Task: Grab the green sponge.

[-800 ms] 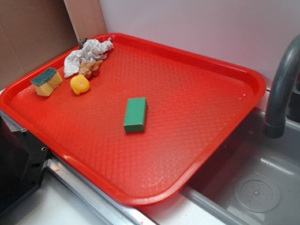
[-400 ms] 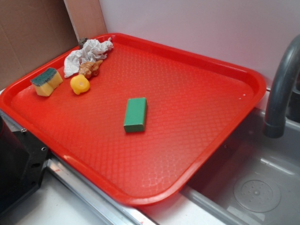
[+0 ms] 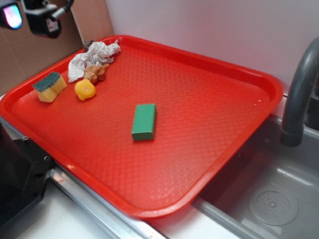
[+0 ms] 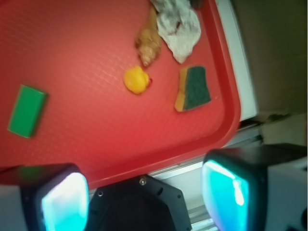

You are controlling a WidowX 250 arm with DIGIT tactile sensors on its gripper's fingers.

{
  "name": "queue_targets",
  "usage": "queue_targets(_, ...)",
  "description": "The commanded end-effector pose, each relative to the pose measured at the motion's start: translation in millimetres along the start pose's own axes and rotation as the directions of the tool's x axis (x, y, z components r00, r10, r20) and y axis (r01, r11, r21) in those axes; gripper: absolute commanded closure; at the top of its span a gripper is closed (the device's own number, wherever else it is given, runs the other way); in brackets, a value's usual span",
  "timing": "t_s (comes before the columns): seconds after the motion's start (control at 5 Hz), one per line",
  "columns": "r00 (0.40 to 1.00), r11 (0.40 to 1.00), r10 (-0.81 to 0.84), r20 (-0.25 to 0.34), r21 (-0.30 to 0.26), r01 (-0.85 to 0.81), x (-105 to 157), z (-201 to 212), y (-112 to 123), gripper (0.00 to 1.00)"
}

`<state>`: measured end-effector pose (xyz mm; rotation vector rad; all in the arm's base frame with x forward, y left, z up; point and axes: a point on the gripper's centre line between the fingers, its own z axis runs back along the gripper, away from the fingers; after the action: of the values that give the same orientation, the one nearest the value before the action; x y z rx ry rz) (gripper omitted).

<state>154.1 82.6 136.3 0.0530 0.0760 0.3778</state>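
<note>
Yellow foam with a dark green scouring face — the green sponge (image 3: pixel 49 86) sits near the red tray's (image 3: pixel 209 149) left rim, beside a toy duck (image 3: pixel 85 89). Looks light, soft, squashable; best pinched across its short yellow sides. Hand (image 4: pixel 144 192) high above — fingers wide apart, empty.

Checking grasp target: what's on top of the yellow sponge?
A dark green scouring layer covers the top of the green sponge, yellow foam showing below it. Nothing else sits on it. Its underside, against the red tray, is hidden.
</note>
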Motion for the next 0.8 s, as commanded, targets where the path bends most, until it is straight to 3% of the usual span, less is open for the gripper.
queue_targets(0.0,0.987,0.992,0.127,0.095,0.002,-0.128,43.4,-78.6,91.5,0.00)
queue_targets(0.2,0.991,0.999,-0.005,0.132,-0.045,0.011,57.3,-98.1,67.5,0.00)
queue_targets(0.4,0.983,0.993,-0.112,0.143,-0.021,0.117,57.7,-95.6,24.7,0.00)
queue_targets(0.6,0.972,0.987,-0.155,0.176,-0.004,0.158,42.1,-71.6,7.8,0.00)
